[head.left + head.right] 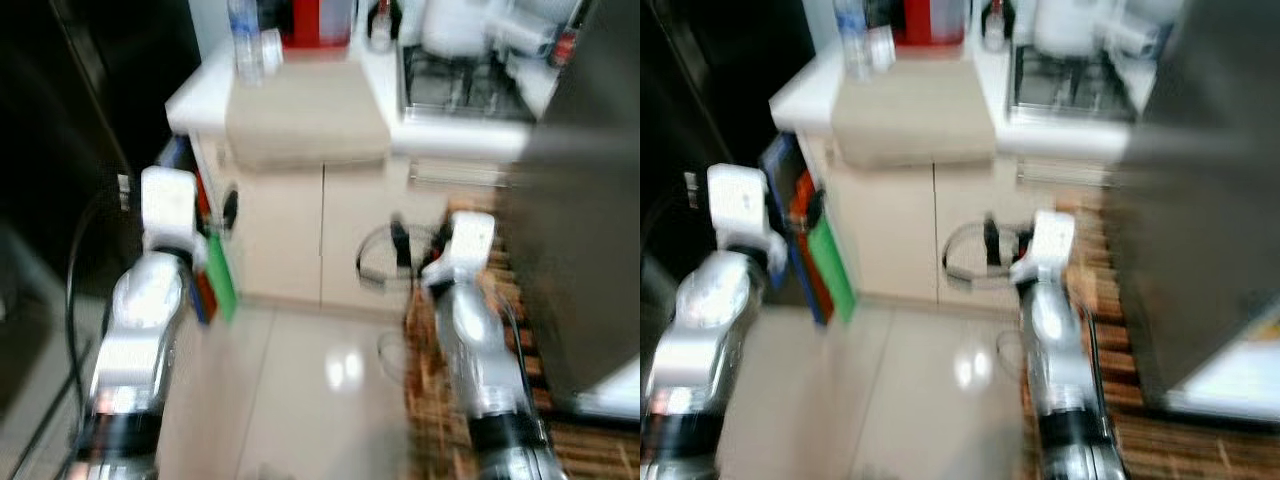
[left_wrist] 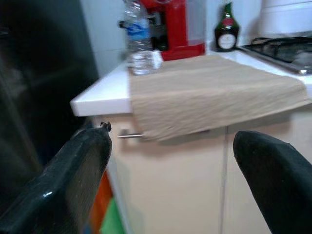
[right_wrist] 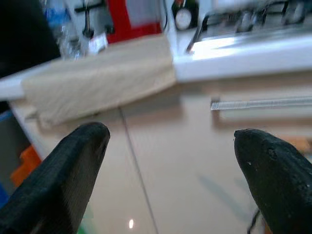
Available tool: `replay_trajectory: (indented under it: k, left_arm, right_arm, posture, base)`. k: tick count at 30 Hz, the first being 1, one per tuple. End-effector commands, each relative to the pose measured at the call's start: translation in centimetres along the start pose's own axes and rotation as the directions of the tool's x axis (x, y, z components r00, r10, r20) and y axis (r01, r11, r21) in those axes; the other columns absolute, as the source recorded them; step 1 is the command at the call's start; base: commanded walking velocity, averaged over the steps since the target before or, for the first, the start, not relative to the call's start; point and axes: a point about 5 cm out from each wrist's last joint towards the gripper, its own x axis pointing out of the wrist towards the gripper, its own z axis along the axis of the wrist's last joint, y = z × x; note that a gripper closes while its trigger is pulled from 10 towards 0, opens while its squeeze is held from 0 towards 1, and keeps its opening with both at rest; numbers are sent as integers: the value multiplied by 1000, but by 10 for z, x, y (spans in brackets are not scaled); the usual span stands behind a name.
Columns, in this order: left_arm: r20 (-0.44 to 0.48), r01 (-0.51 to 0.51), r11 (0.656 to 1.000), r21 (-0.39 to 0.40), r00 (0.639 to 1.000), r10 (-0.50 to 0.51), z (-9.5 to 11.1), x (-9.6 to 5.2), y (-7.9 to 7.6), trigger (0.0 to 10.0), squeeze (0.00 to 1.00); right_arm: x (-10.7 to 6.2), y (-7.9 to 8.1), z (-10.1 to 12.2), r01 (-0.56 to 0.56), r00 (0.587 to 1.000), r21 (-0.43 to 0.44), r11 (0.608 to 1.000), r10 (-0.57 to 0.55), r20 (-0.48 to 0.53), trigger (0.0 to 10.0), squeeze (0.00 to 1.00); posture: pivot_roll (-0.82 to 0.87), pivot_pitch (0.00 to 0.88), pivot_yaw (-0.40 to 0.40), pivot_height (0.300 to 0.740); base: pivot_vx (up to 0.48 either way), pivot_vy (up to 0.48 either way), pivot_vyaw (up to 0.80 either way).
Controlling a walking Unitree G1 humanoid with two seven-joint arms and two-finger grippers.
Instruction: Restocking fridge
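Note:
The head views are blurred. A clear water bottle (image 1: 245,40) stands at the back left of a white counter (image 1: 195,100), beside a beige cloth (image 1: 305,115) that hangs over the front edge. A tall grey appliance front (image 1: 580,230) rises at the right. My left gripper (image 2: 170,146) is open and empty, held in front of the counter's left corner below the bottle (image 2: 139,41). My right gripper (image 3: 170,141) is also open and empty, facing the cream cabinet doors (image 3: 195,161) under the stove. Both silver arms (image 1: 140,320) (image 1: 470,330) reach forward at waist height.
A red appliance (image 1: 320,22) and a dark bottle (image 2: 225,35) stand at the counter's back. A gas stove (image 1: 460,85) lies to the right. Green, orange and blue flat items (image 1: 215,280) lean beside the cabinet. A dark surface (image 1: 60,130) fills the left. A woven stand rises in front of the cabinet at right.

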Motion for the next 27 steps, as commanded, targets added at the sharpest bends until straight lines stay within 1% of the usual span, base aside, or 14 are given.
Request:
replay_trajectory:
  k: [1, 2, 6, 10, 13, 14, 15, 16, 17, 20, 24, 26, 27]
  left_arm:
    - [9, 35, 999, -8, 999, -35, 1, 1, -9, 10000, 0]
    - [8, 33, 999, -14, 999, -33, 1, 1, -10, 10000, 0]
    - [12, 29, 999, -23, 1000, -28, 1, 2, -11, 10000, 0]
    - [19, 28, 999, -31, 999, -27, 2, 1, -13, 10000, 0]
    - [27, 34, 999, -36, 999, -33, 3, 2, -14, 10000, 0]
    - [37, 92, 995, -28, 995, -91, 6, 6, -21, 10000, 0]
    - [37, 92, 995, -28, 995, -91, 6, 6, -21, 10000, 0]
    - [55, 128, 992, -21, 990, -127, 10, 10, -25, 10000, 0]
    - [62, 137, 990, -17, 989, -136, 12, 11, -25, 10000, 0]
    - [70, 140, 990, -13, 988, -139, 15, 14, -25, 10000, 0]
    - [74, 141, 990, -3, 987, -140, 17, 15, -23, 10000, 0]
    - [79, 138, 990, -2, 987, -138, 18, 15, -22, 10000, 0]
    - [103, 133, 991, -2, 986, -132, 23, 16, -21, 10000, 0]
  right_arm:
    - [0, -6, 9, 5, 999, -24, 1000, -4, 33, 10000, 149]
    - [0, -7, 9, 6, 999, -24, 1000, -5, 32, 10000, 153]
    - [-1, -8, 10, -4, 1000, -32, 999, 4, 27, 10000, 161]
    - [0, -5, 11, -26, 999, -47, 999, 28, 28, 10000, 165]
    - [1, -4, 11, -26, 999, -51, 998, 28, 24, 10000, 149]
    - [3, -4, 14, -27, 999, -61, 998, 29, 31, 10000, 145]
    - [3, -4, 14, -27, 999, -61, 998, 29, 31, 10000, 145]
    - [3, -5, 16, -29, 999, -64, 998, 32, 41, 10000, 141]
    - [4, -5, 16, -29, 999, -68, 997, 32, 39, 10000, 145]
    - [5, -4, 16, -28, 999, -79, 996, 31, 35, 10000, 141]
    - [5, -3, 17, -22, 999, -71, 997, 25, 39, 10000, 145]
    - [5, -1, 19, -25, 998, -75, 997, 29, 54, 10000, 149]
    - [5, 2, 26, -32, 995, -79, 996, 39, 89, 10000, 145]
  posture:
    - [-58, 32, 39, 740]
    - [-58, 32, 39, 740]
    - [-63, 35, 25, 740]
    - [-63, 32, 15, 740]
    - [-61, 27, 4, 740]
    - [-59, 25, 2, 740]
    - [-59, 25, 2, 740]
    - [-59, 24, 2, 740]
    - [-60, 23, 4, 740]
    - [-63, 22, 9, 740]
    - [-65, 22, 13, 740]
    - [-63, 24, 20, 740]
    - [-61, 24, 21, 740]
  base:
    - [480, 0, 0]
    - [480, 0, 0]
    - [480, 0, 739]
    - [480, 0, 712]
    - [480, 0, 0]
    - [480, 0, 0]
    - [480, 0, 0]
    - [480, 0, 0]
    - [480, 0, 0]
    - [480, 0, 0]
    - [480, 0, -783]
    - [480, 0, 0]
    - [480, 0, 0]
